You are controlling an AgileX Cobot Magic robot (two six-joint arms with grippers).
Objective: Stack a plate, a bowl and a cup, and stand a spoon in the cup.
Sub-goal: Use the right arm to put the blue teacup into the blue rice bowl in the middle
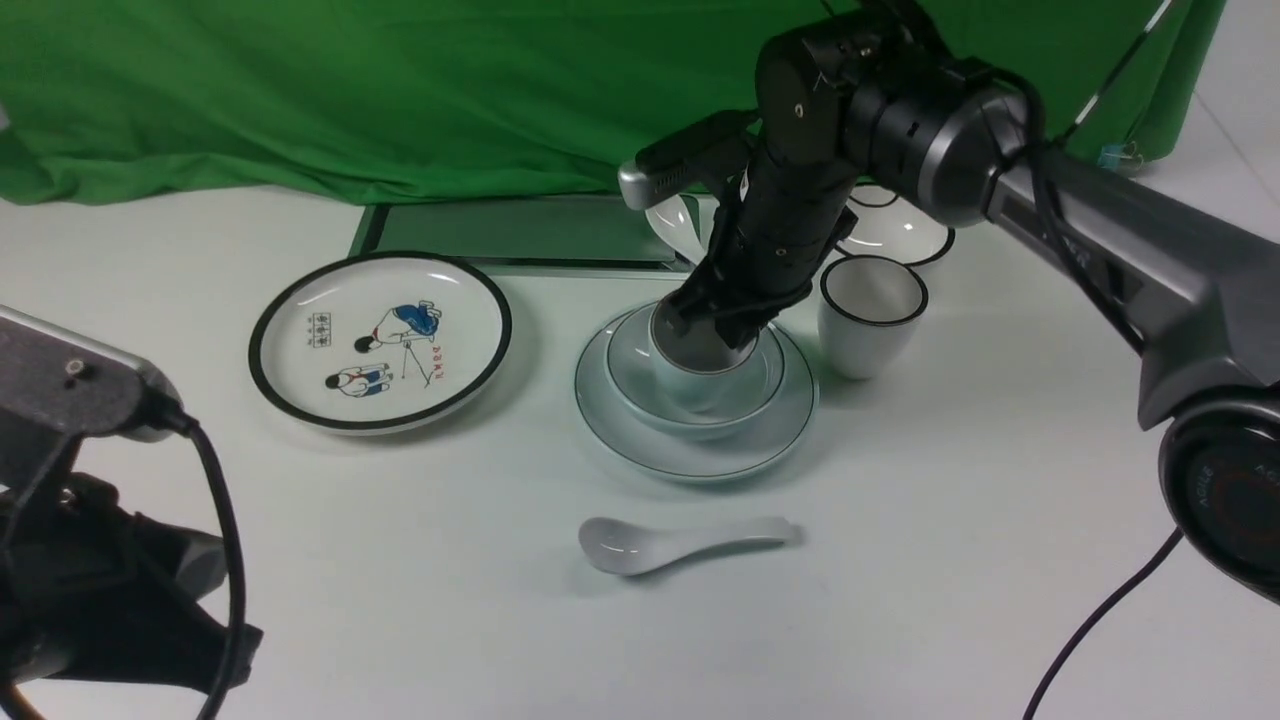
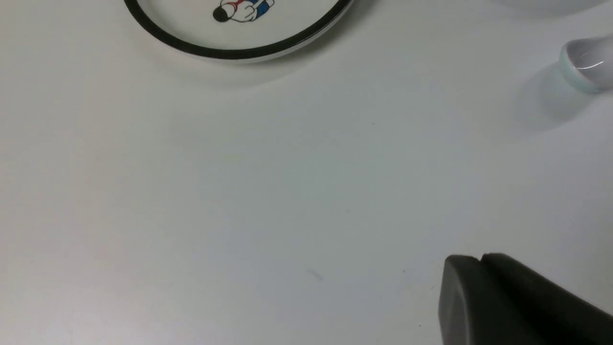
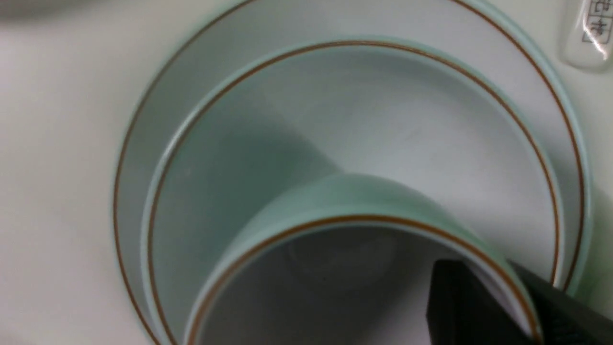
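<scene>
Right pincer (image 3: 503, 292) clasping cup (image 3: 345, 201) (white tabletop (image 1: 400, 580), green drape (image 1: 300, 90))

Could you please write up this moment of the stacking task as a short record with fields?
Stack: bowl sits on plate
Cup: down in the bowl, gripped at its rim; contact with the bowl's bottom unclear
Right gripper: shut on the cup, one finger inside it
Left gripper: shut, empty, well above the table
Spoon: lying flat on the table in front of the plate, untouched
Others: cartoon plate left of the stack, black-rimmed cup right of it
</scene>
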